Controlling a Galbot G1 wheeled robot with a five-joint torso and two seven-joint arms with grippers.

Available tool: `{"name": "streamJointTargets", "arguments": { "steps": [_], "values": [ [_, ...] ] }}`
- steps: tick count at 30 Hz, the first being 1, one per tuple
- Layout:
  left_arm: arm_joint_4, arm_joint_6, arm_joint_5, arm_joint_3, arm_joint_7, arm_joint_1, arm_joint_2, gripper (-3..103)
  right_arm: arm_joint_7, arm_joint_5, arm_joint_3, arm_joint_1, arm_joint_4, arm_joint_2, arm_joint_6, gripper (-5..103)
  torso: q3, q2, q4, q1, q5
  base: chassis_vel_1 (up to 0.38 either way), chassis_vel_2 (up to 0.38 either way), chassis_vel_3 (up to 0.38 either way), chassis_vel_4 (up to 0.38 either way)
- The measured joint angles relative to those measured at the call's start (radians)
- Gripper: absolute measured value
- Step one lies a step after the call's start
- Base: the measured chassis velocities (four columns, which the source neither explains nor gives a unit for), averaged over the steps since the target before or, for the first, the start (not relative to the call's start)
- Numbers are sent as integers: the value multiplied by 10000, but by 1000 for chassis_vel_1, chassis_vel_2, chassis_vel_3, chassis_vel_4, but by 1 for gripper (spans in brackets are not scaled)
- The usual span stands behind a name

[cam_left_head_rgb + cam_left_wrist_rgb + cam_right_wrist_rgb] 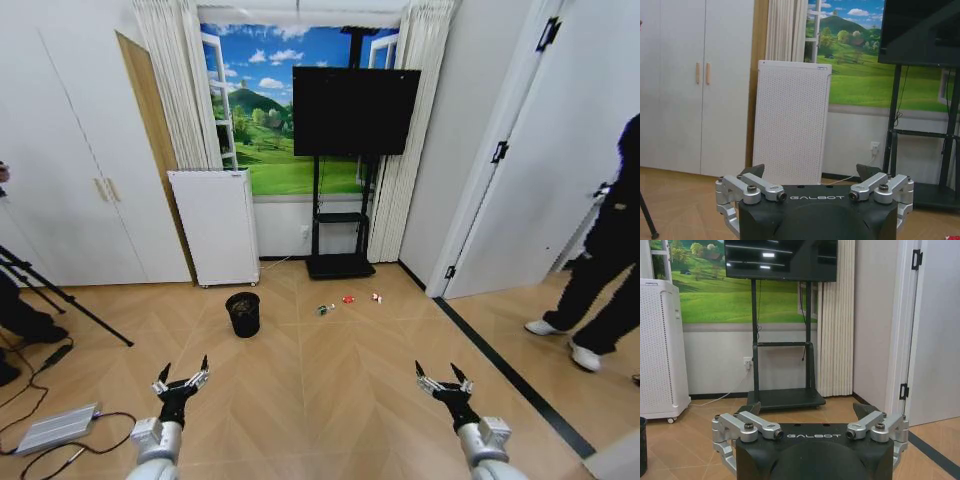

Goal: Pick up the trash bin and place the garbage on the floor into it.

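The black mesh trash bin is standing upright on the wooden floor, well ahead of the robot and a little left of centre, just in front of the white perforated appliance that is leaning against the far wall. The garbage is lying to the right of the bin, apart from it, in a loose row: a small clear bottle with a green label, a red scrap and a red-and-white scrap. Behind them a black television on a stand is facing the room.

The left gripper is hovering low at the near left, fingers spread wide and holding nothing. The right gripper is hovering at the near right, likewise spread and unloaded. Both are sitting well short of the bin and the litter.
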Motion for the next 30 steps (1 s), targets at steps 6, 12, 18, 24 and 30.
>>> {"name": "streamJointTargets", "arguments": {
  "steps": [6,12,18,24,30],
  "values": [
    [-149,-18,18,176,98,-144,70,100,-27,35,9,43,0,3,27,100,0,0,-1,0,0,0,0,0,0],
    [-165,-71,37,217,119,-162,64,100,-29,21,-7,46,-1,6,28,100,0,1,-1,0,0,0,0,0,0],
    [-114,-139,22,145,127,-118,93,100,-27,5,-8,39,14,-22,28,100,0,0,0,0,0,0,0,0,0],
    [-116,-139,38,156,122,-130,67,100,-27,-67,-3,13,34,-27,70,100,0,1,-1,0,0,0,0,0,0],
    [-122,-139,68,171,115,-92,18,100,-3,-58,20,-4,54,-36,113,100,0,0,-1,0,0,0,0,0,0]
  ]
}}
